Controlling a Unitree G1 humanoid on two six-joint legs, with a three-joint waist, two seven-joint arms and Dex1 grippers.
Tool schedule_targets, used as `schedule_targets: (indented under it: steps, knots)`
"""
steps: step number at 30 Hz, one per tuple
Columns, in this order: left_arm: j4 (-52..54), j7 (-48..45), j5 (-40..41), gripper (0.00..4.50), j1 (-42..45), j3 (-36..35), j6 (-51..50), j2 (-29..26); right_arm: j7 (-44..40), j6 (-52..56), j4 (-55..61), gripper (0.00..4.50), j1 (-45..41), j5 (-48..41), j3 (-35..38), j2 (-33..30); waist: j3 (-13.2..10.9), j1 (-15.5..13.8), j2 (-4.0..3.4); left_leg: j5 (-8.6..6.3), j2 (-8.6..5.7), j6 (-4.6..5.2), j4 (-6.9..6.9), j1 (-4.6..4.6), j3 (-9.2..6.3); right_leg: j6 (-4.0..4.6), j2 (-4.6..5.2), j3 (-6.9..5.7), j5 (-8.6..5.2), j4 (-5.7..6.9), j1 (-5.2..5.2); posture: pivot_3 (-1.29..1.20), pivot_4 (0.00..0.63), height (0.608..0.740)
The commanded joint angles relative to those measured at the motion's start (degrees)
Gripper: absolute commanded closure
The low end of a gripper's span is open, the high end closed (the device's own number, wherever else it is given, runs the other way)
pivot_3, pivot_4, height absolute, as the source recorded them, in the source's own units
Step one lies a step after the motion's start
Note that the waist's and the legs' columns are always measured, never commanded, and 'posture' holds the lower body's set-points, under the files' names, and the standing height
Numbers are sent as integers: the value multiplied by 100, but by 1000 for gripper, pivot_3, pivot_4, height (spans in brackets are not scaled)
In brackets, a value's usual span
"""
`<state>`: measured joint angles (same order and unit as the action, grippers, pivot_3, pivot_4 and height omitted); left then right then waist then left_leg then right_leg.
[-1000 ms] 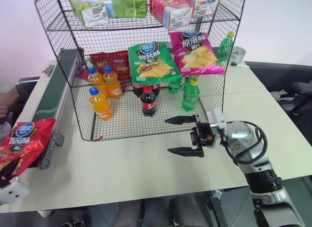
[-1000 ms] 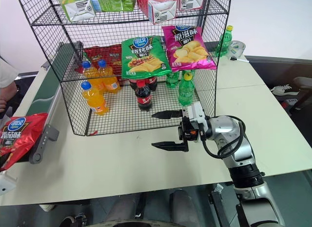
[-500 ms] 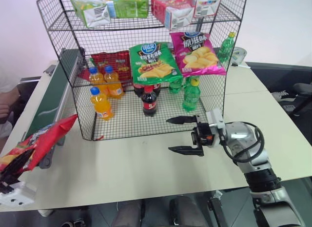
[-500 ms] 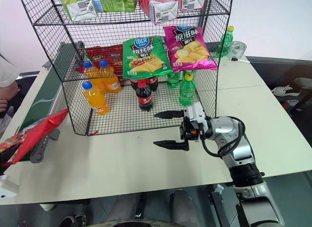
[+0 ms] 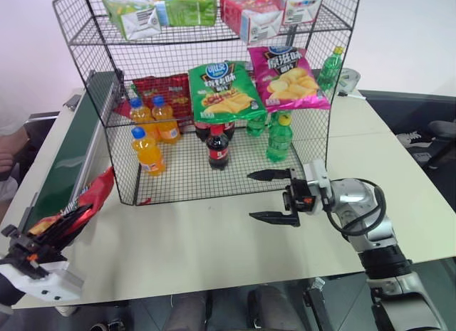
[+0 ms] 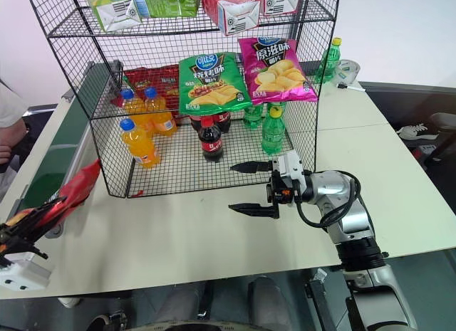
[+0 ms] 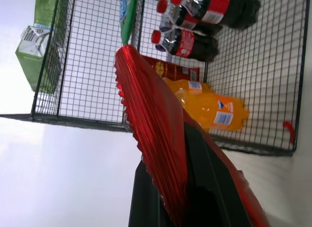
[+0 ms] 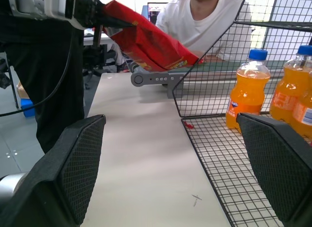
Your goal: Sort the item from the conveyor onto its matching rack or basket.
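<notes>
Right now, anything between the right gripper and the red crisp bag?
Just bare tabletop between the right gripper and the red crisp bag, per the left eye view.

My left claw (image 5: pixel 43 240) grips the glossy red crisp bag (image 5: pixel 84 206) edge-on, tilted up toward the rack (image 5: pixel 206 96). The dark green conveyor (image 5: pixel 68 156) runs alongside the tall black wire rack on the tabletop (image 5: pixel 214 238).

left gripper (image 5: pixel 43 235) raised at the near left, fingers clamped; right gripper (image 5: pixel 273 196) level, pointing left, jaws spread wide
</notes>
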<state>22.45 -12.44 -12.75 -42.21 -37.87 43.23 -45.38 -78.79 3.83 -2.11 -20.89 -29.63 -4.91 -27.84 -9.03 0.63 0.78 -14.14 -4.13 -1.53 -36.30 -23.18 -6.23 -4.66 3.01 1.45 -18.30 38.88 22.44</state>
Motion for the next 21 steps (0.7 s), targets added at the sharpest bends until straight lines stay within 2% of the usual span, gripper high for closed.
schedule_targets:
  steps: [1, 7, 11, 16, 21]
  knots:
    - [541, -356, 381, 4457, 90, -26, -185, 95, 27, -113, 41, 0, -26, -14, 138, -19, 0, 1, 0, 0, 0, 0, -1, 0, 0, 0, 0, 0, 0, 0, -1, 0, 150, 740]
    - [1182, -1020, 793, 4457, -78, 207, -316, 333, 41, -108, 38, 0, -14, -17, 147, -37, 0, 6, 0, 0, 0, 0, -1, 0, 0, 0, -1, 1, 0, -3, -2, 0, 150, 740]
    - [1305, -1304, 754, 4457, -166, 241, -222, 545, 38, -102, 17, 0, -30, 0, 153, -30, -2, 12, -2, 0, 0, 0, -1, 2, 0, 1, -1, 2, 0, -3, -3, 0, 150, 740]
    - [1309, -1368, 766, 4457, 1067, 79, -984, 232, 47, -100, -17, 0, -22, 10, 173, -35, -5, -81, -8, 0, 1, 0, -11, 4, -11, 1, -4, -13, 0, -3, -15, 0, 150, 740]
    - [1462, -1640, 1127, 4457, 2104, 371, -1605, -188, 66, -121, -55, 0, -42, 39, 154, -8, -5, -70, -8, 0, 1, 0, -20, 2, -2, -1, -6, -3, 0, -7, -16, 0, 150, 740]
